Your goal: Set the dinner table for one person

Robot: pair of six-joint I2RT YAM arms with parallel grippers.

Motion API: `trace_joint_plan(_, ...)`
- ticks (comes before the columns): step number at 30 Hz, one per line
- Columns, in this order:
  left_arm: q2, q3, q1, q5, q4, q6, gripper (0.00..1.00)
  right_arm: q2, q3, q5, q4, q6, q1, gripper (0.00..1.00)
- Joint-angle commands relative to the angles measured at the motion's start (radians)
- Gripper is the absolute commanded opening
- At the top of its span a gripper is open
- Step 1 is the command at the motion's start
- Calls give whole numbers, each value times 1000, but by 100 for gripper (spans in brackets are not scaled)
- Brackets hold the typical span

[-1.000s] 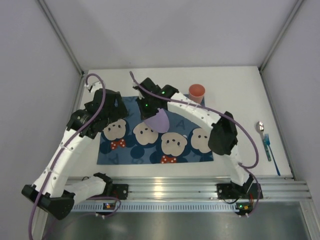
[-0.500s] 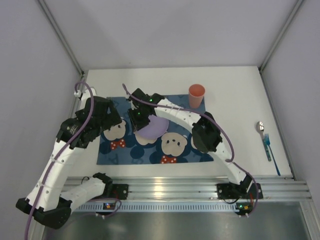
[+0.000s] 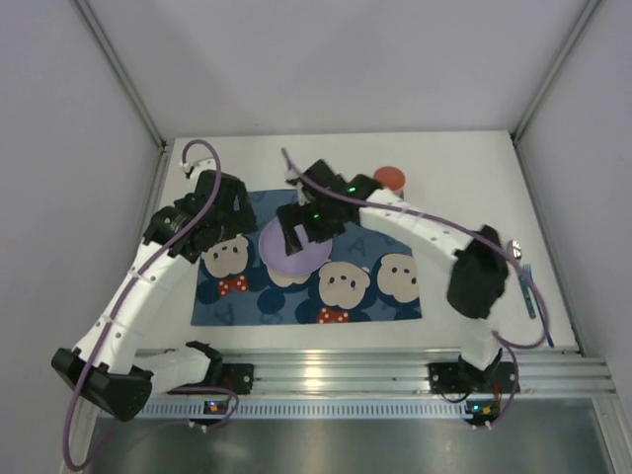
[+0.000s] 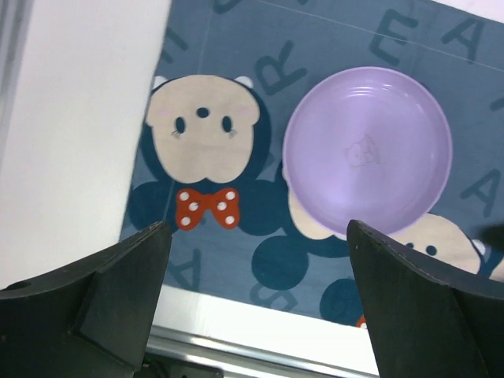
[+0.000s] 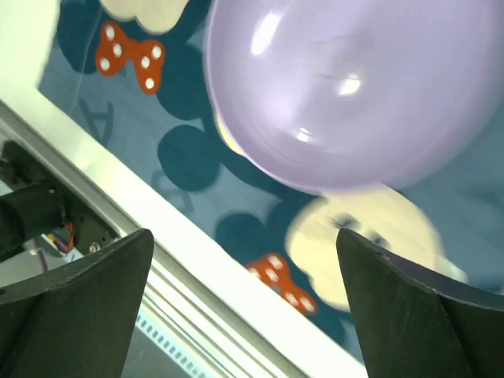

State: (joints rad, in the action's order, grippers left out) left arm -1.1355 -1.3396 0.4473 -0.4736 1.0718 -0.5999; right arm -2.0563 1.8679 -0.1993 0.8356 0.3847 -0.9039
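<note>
Spreading across the middle of the top view, just above the arm bases, a dark blue mat point(image 3: 227, 306) is seen on the white dinner table point(image 3: 464, 168), which fills the frame's centre. A purple plate point(image 3: 281, 255) is laid flat on the mat's upper middle. The right gripper point(image 5: 244, 248) is held over the plate, its jaws wide and empty. The left gripper point(image 4: 257, 236), at the mat's upper left, is likewise spread wide. Further up, an orange cup point(image 3: 389, 177) is partly hidden behind the right arm
</note>
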Motion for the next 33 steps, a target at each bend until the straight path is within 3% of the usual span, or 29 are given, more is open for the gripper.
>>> trace_joint_plan(1, -61, -35, -4, 96, -143, 38, 98, 428, -154, 165, -29, -37, 173, 100)
trace_joint_plan(3, -93, -41, -2, 150, -208, 48, 96, 548, -339, 182, -27, -23, 281, 100)
trace_joint_plan(5, -133, -44, -1, 226, -272, 49, 95, 700, -509, 196, -9, -18, 487, 100)
trace_joint_plan(6, -159, -46, 2, 248, -289, 49, 95, 740, -554, 195, 22, -23, 643, 100)
trace_joint_plan(8, -190, -59, 13, 285, -320, 52, 95, 811, -648, 196, 57, -39, 790, 100)
trace_joint_plan(9, -223, -67, 25, 293, -337, 58, 94, 824, -662, 280, 95, -47, 882, 100)
trace_joint_plan(11, -257, -93, 39, 314, -346, 66, 94, 831, -682, 377, 122, -11, 896, 100)
trace_joint_plan(15, -335, -121, 67, 354, -363, 80, 93, 803, -714, 324, 93, 36, 1109, 100)
trace_joint_plan(24, -382, -63, 76, 444, -420, 86, 93, 466, -537, 288, 79, -15, 1292, 100)
trace_joint_plan(33, -356, 6, 73, 423, -426, 86, 93, 233, -409, 356, 91, -56, 1310, 100)
